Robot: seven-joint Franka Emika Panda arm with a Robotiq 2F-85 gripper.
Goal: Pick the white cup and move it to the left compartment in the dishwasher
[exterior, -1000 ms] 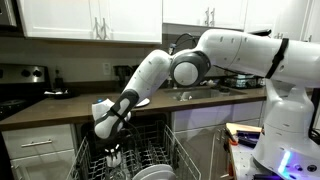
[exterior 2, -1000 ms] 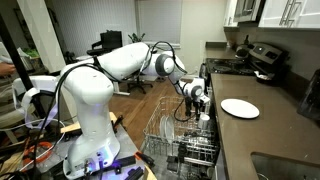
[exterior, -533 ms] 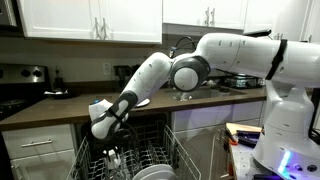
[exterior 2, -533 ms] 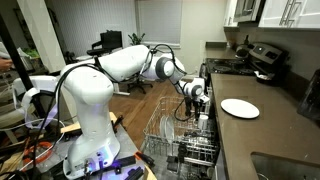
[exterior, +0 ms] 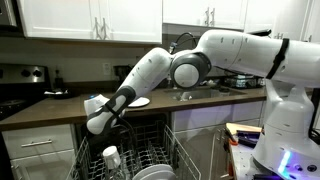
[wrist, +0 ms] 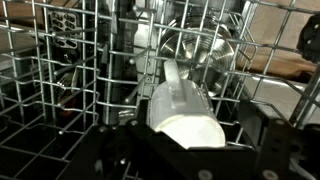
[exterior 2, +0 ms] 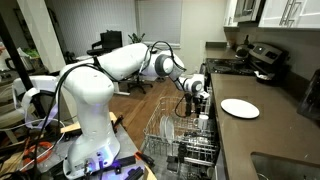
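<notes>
The white cup (exterior: 111,157) sits in the left part of the dishwasher's wire rack (exterior: 172,150), free of my fingers. My gripper (exterior: 101,128) hangs open just above it, up and slightly left of the cup. In an exterior view the gripper (exterior 2: 198,98) is over the cup (exterior 2: 204,119) at the rack's far end. In the wrist view the cup (wrist: 185,108) is upside down among the wires, its closed base toward the camera. My gripper (wrist: 192,148) frames it, with both dark fingers (wrist: 268,138) standing wide of its sides.
A white plate (exterior 2: 240,107) lies on the dark counter beside the dishwasher. A metal bowl (wrist: 200,52) and other dishes (exterior: 152,172) stand in the rack near the cup. Rack wires (wrist: 90,70) rise close around the gripper. A stove (exterior 2: 262,58) stands further along the counter.
The jaws have opened and let go of the cup, which stays in the rack. The gripper has lifted up and away from it.
</notes>
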